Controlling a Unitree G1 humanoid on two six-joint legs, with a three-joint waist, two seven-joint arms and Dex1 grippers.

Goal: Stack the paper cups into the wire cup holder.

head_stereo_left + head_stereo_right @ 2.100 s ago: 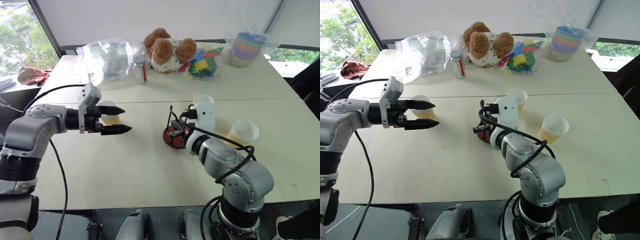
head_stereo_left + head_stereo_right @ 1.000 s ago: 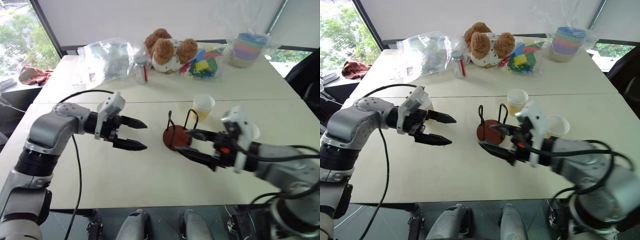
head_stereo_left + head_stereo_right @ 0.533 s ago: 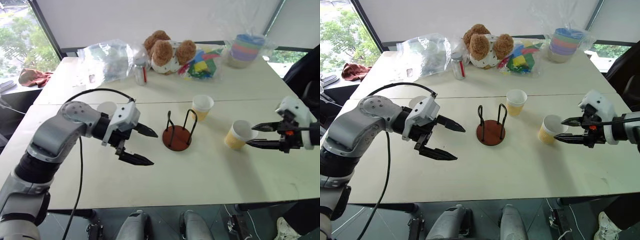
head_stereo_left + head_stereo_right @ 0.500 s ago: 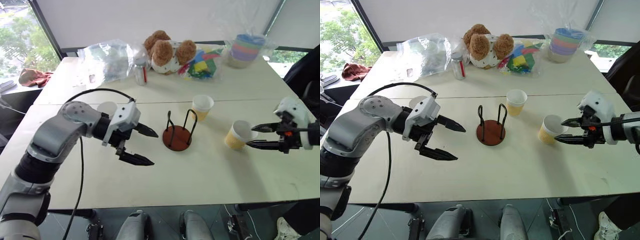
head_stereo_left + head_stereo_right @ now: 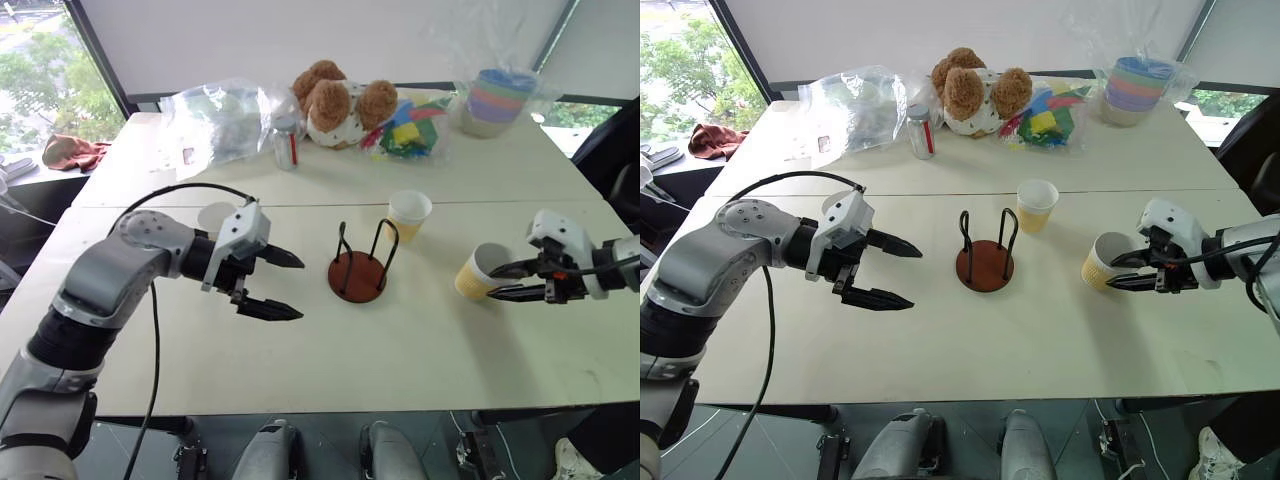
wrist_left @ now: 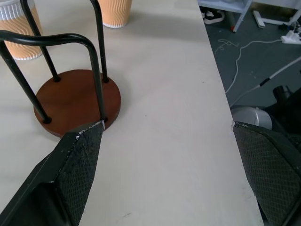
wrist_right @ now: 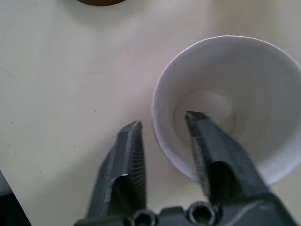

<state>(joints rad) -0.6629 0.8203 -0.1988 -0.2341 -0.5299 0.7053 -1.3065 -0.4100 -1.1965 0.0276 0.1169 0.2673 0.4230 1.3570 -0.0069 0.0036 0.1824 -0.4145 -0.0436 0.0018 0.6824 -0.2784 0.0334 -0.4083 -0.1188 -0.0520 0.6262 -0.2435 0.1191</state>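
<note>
Now the right gripper (image 5: 1118, 271) is closing on the wall of a paper cup (image 5: 1099, 261), one finger inside the mouth and the other on the outside, as the right wrist view shows. That cup stands on the table (image 5: 1060, 340), off to the side of the wire cup holder (image 5: 985, 257). A second paper cup (image 5: 1036, 205) stands just beyond the holder. The left gripper (image 5: 898, 271) hovers on the holder's other side, jaws spread wide with nothing between them, pointing toward it. A third cup (image 5: 216, 216) sits behind that gripper, mostly hidden by it
</note>
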